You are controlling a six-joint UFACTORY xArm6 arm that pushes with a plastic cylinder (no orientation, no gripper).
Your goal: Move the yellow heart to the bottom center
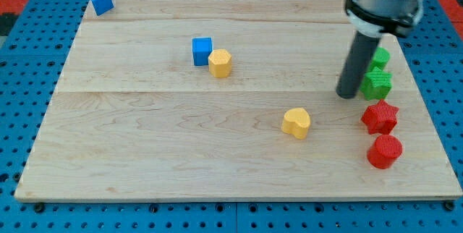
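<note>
The yellow heart (296,122) lies on the wooden board (145,139), right of centre and a little below the middle. My tip (348,95) is on the board up and to the right of the heart, with a clear gap between them. The tip stands just left of the green star (377,84). The dark rod rises from it to the arm's grey body at the view's top right.
A green block (380,58) sits above the green star, partly behind the rod. A red star (380,117) and red cylinder (384,151) lie at the right edge. A blue cube (202,51) touches a yellow hexagon (220,63) at upper centre. A blue block (102,2) is at top left.
</note>
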